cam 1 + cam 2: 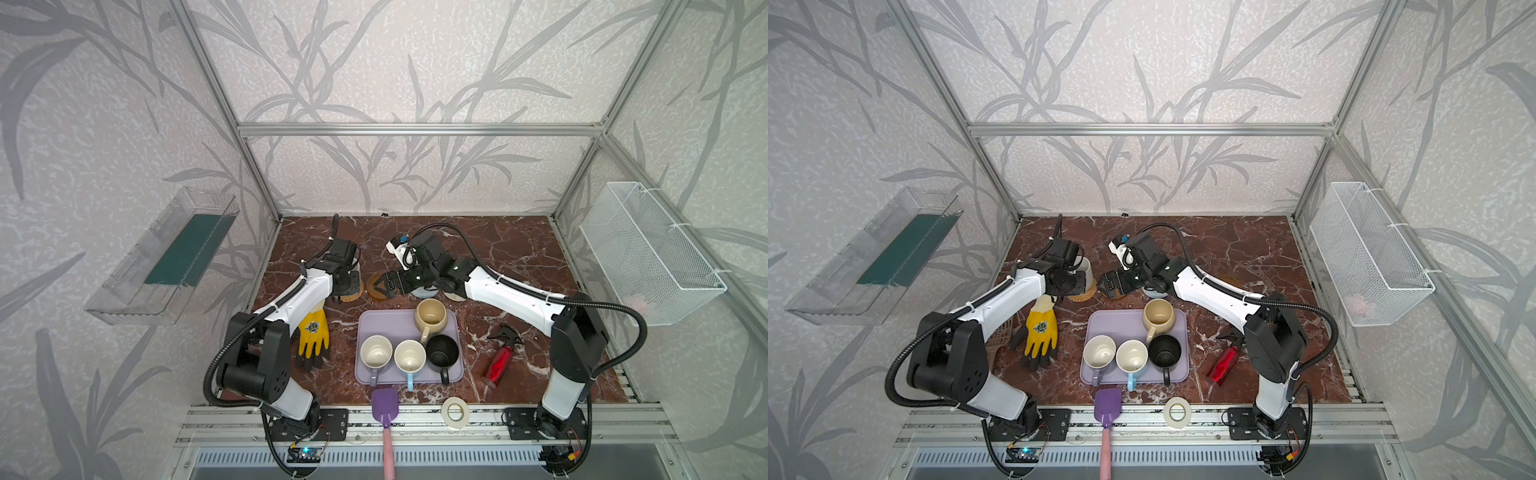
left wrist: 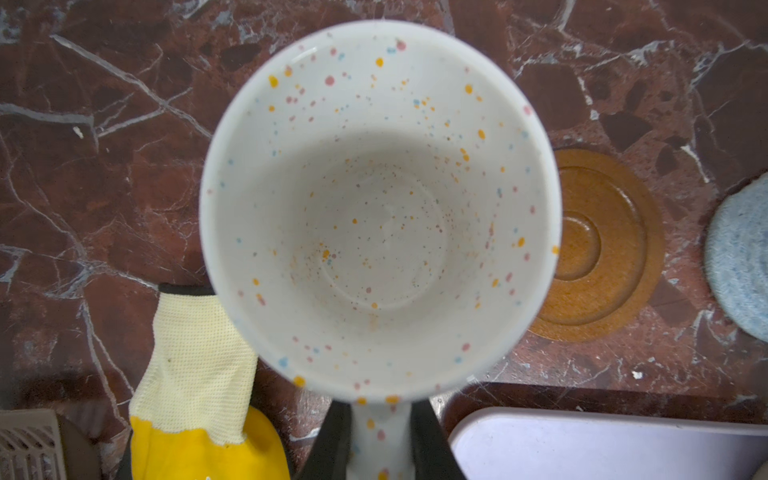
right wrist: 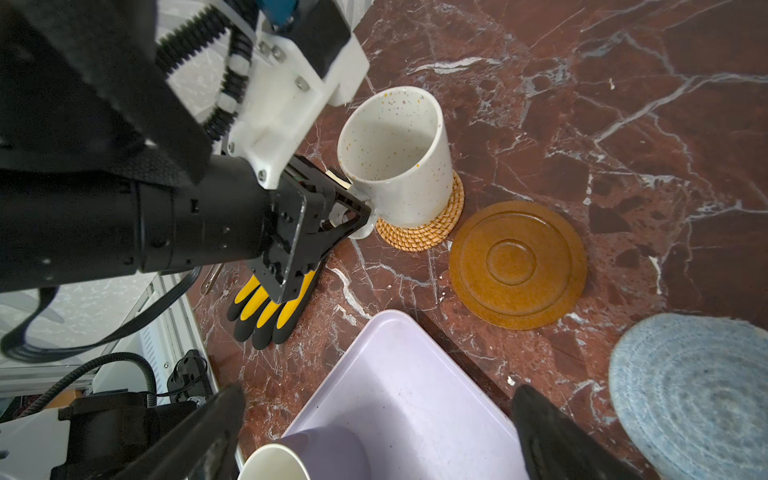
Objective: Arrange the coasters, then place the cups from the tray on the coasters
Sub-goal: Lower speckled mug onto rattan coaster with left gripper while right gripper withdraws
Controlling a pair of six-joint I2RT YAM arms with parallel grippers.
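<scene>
While clamped by left gripper [image 3: 357, 208]: white cup [image 3: 399, 158] upright on rattan coaster [image 3: 419, 239].
Handle toward glove [image 3: 270, 311], amber coaster [image 3: 517, 264] just beside, right gripper [image 1: 378, 286] gaping wide nearby.

Right arm [image 1: 511, 295] hides most of the grey-blue coaster [image 1: 422, 293] and beige coaster [image 1: 454, 296].

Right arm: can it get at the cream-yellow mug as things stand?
Probably yes: the right gripper is open just past the tray, nothing covers the cream-yellow mug, though the black mug crowds its handle.
</scene>
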